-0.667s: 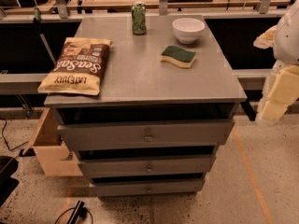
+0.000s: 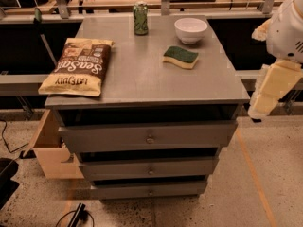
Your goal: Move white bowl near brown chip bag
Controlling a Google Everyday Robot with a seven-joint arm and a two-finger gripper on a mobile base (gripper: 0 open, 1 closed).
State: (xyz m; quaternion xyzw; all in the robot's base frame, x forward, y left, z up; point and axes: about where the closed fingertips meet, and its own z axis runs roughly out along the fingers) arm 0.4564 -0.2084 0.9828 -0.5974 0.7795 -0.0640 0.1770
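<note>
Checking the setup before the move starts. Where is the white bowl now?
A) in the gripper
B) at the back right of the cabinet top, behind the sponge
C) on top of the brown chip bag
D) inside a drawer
B: the white bowl sits at the back right of the cabinet top, just behind the green sponge. The brown chip bag lies on the left, and the gripper hangs off the cabinet's right side.

The arm's white housing (image 2: 289, 27) and the tan gripper (image 2: 267, 91) hanging below it at the right edge, off the cabinet's (image 2: 147, 136) front right corner, now sit slightly further left and higher than before
</note>
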